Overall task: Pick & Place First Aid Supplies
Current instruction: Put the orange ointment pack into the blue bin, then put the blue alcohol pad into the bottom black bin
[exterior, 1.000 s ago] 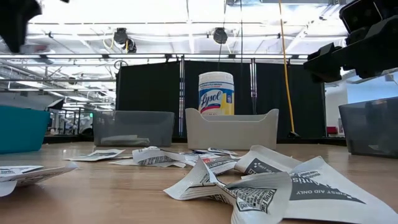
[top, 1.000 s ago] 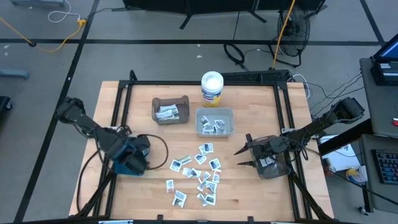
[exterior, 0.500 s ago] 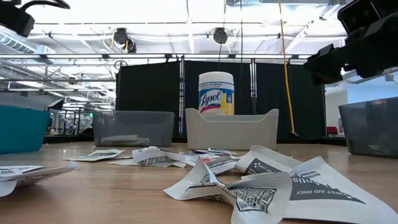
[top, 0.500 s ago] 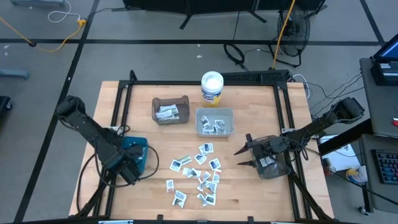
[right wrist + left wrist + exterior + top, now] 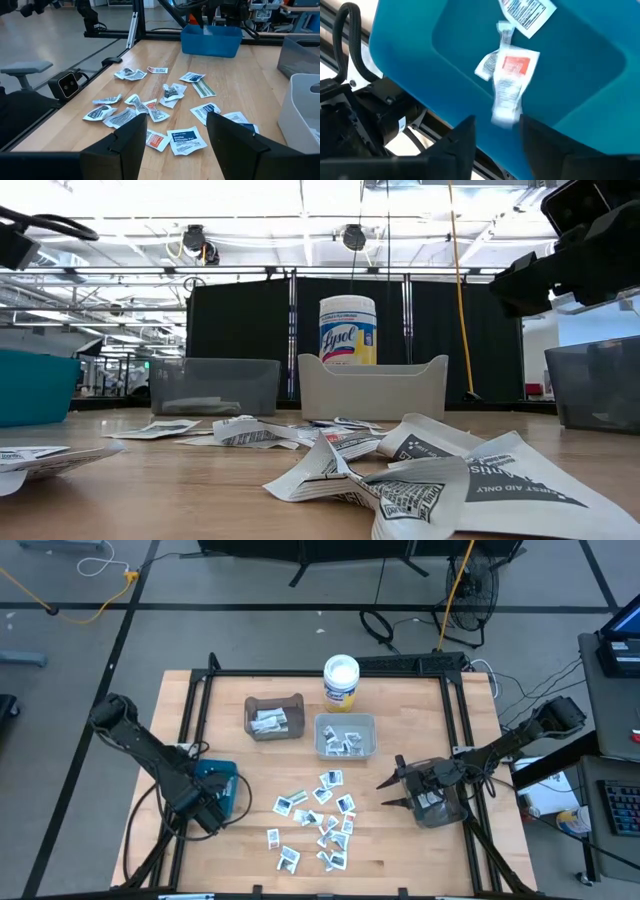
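The left gripper (image 5: 495,132) was held over the blue plastic bin (image 5: 222,790) near the table's left edge, fingers spread, a red-printed white packet (image 5: 509,82) dropping inside. Withdrawal was best delayed until it settled. The right gripper (image 5: 385,793), parted and empty, waited beside the scattered white packets (image 5: 318,818).

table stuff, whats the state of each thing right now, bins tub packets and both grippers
left gripper: open above the blue bin, red-print packet just below it
right gripper: open, empty, beside the loose packets
brown bin: holds packets
grey bin: holds packets
white tub: upright, lid on
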Motion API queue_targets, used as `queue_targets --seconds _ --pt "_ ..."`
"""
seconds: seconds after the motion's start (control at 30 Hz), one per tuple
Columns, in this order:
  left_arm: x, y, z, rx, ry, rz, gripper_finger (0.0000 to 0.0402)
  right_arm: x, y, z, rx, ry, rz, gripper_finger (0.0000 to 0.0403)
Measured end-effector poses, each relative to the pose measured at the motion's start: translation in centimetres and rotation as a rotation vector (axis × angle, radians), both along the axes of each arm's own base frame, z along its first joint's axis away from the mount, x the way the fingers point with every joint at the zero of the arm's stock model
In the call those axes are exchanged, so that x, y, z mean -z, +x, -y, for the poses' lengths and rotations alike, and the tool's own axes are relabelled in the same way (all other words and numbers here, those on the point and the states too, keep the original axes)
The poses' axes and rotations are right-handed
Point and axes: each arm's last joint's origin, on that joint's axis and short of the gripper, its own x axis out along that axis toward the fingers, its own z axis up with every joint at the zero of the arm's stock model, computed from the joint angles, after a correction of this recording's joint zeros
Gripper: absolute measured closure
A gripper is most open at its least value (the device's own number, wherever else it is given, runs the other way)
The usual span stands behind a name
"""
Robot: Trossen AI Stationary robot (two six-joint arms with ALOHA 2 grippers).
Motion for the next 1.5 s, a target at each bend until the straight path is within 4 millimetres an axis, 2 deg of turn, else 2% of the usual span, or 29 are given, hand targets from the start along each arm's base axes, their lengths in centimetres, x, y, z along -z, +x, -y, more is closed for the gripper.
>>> queue_targets --seconds 0.2,0.33,0.5,0.77,0.97,1.07,1.17,1.33,1.43,1.5 --pt "0.0 0.0 -0.1 -0.006 0.002 -0.008 0.0185 0.0 0.0 0.0 0.000 0.000 0.000 0.0202" --pt "-0.6 0.3 -0.1 -0.032 0.000 -0.001 0.0164 0.0 0.0 0.0 0.001 0.000 0.000 0.0202" --pt "-2.0 1.2 0.3 0.026 0.035 0.123 0.0160 0.0 0.0 0.0 0.000 -0.006 0.003 0.0202" --pt "-4.2 3.0 0.7 0.135 0.166 0.415 0.0160 -0.1 0.0 0.0 -0.007 -0.036 0.021 0.0202" --pt "-4.7 4.2 0.4 0.237 0.323 0.596 0.0160 -1.4 0.4 -0.2 -0.023 -0.069 0.161 0.0202" --pt "-4.8 5.0 0.0 0.221 0.396 0.690 0.0160 -2.4 1.4 -0.5 -0.036 -0.080 0.138 0.0202" --pt "-5.2 6.1 0.1 0.270 0.474 0.806 0.0160 -3.7 3.0 -0.9 -0.026 -0.119 0.021 0.0202" --pt "-6.1 8.3 1.9 0.451 0.674 1.049 0.0160 -6.4 6.1 -2.1 -0.036 -0.177 -0.076 0.0202" --pt "-6.1 9.1 3.0 0.538 0.735 1.108 0.0160 -6.9 7.6 -2.7 -0.049 -0.223 -0.147 0.0202" --pt "-5.5 9.5 3.2 0.582 0.727 1.128 0.0160 -6.8 8.5 -3.1 -0.053 -0.241 -0.177 0.0202"
